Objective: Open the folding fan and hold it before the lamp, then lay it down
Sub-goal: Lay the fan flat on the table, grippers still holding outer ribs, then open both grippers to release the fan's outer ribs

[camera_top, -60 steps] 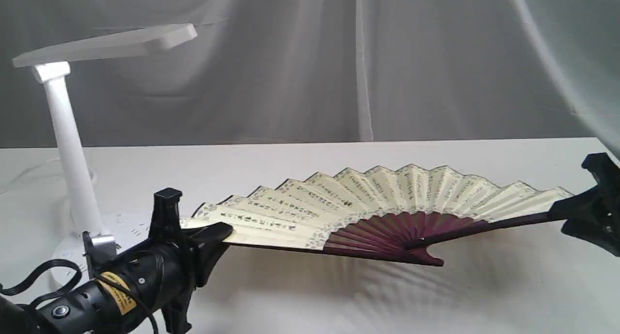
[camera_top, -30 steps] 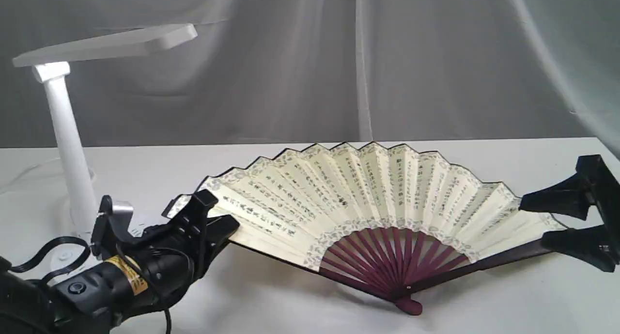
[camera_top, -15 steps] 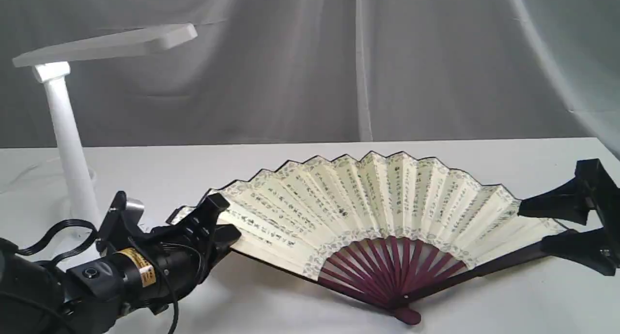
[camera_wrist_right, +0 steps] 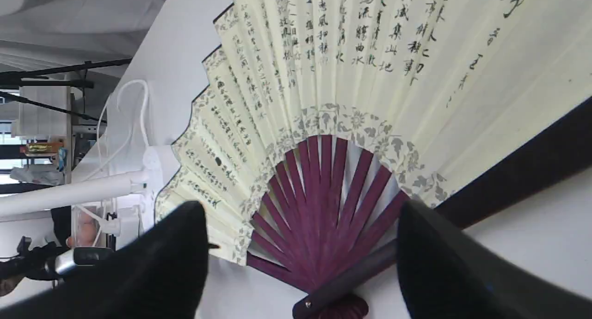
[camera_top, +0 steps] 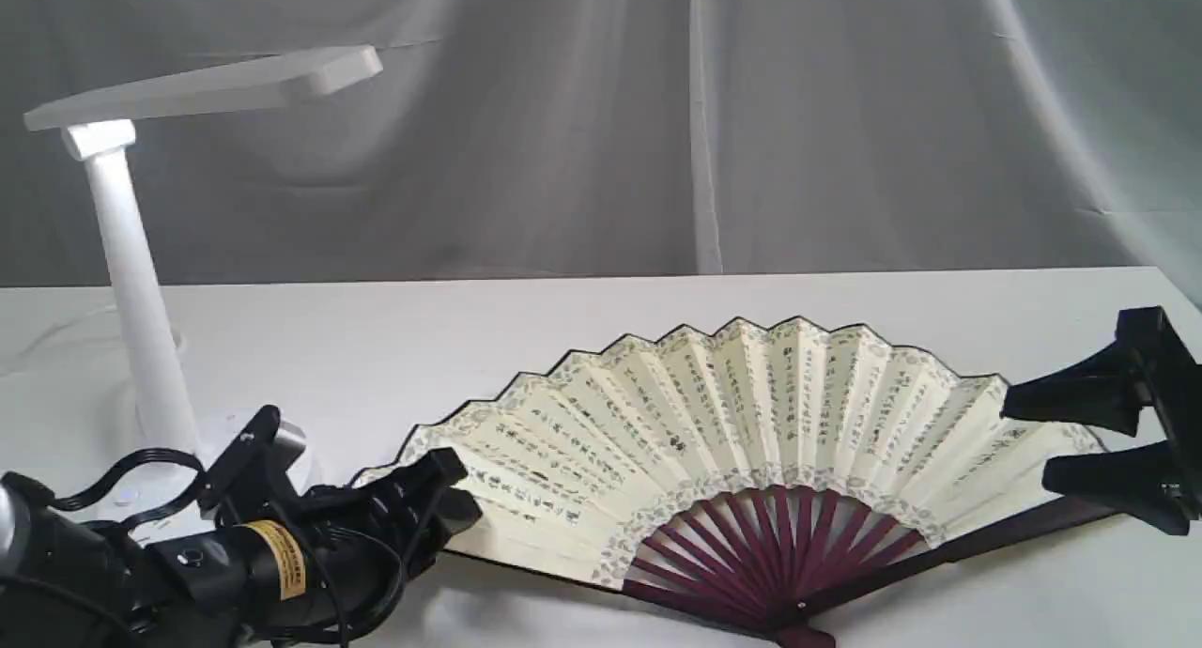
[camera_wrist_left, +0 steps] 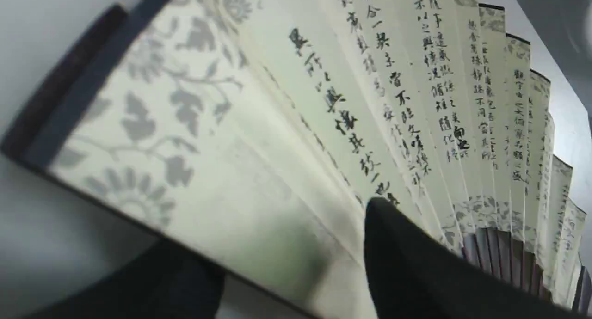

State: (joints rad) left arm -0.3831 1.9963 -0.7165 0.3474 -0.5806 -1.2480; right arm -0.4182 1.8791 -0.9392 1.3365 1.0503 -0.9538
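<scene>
Fan (camera_top: pixel 751 413) lay spread open on table (camera_top: pixel 376 347), right of lamp (camera_top: pixel 131 282); its left end sat between the parted jaws of left gripper (camera_top: pixel 451 490); right gripper (camera_top: pixel 1025 443) gaped wide too, hovering above the right end; pivot pointed toward the exterior camera.

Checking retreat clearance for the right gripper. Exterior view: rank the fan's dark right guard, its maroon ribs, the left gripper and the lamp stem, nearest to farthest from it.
From the right gripper:
1. Fan's dark right guard, close by its lower finger, right side.
2. Maroon ribs, centre front.
3. Left gripper, at the fan's left end.
4. Lamp stem, far left.
</scene>
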